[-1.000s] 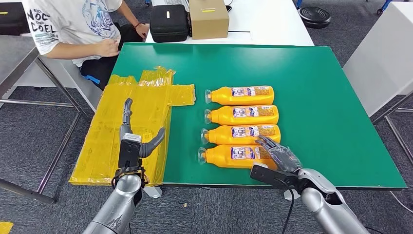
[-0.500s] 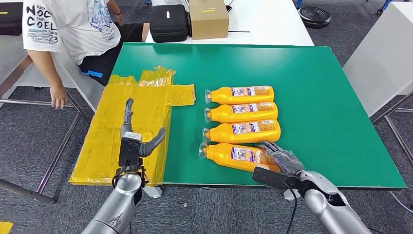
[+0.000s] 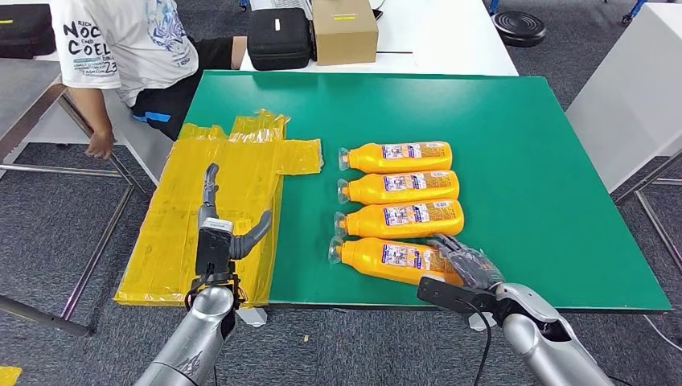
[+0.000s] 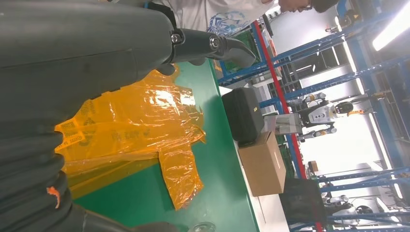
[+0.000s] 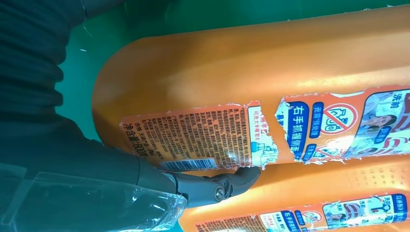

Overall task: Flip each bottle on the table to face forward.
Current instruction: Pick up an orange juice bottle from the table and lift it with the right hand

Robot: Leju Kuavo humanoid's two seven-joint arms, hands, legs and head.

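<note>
Four orange bottles lie side by side on the green desk (image 3: 523, 161), caps pointing left, and we sweep across from the left. Far left, a person in a white printed shirt (image 3: 121, 40) sits beside the desk's corner. Next, a crinkled yellow plastic sheet (image 3: 217, 209) drapes over the desk's left edge, and above it hovers the left robot hand (image 3: 221, 233), fingers spread wide with nothing in them, thumb angled out to the side. On to the row: the farthest bottle (image 3: 398, 157), the second bottle (image 3: 400, 187) and the third bottle (image 3: 402, 219) lie parallel, labels up, each just beside its neighbour. The nearest bottle (image 3: 386, 257) is skewed, its base swung toward the front edge. There the right robot hand (image 3: 462, 265) rests on that bottle's base end, fingers laid over it; up close from the wrist, a finger (image 5: 212, 186) presses against the torn label, wedged between this bottle and the next. At the back, a black case (image 3: 278, 36) and a cardboard box (image 3: 344, 30) sit on a white table.
</note>
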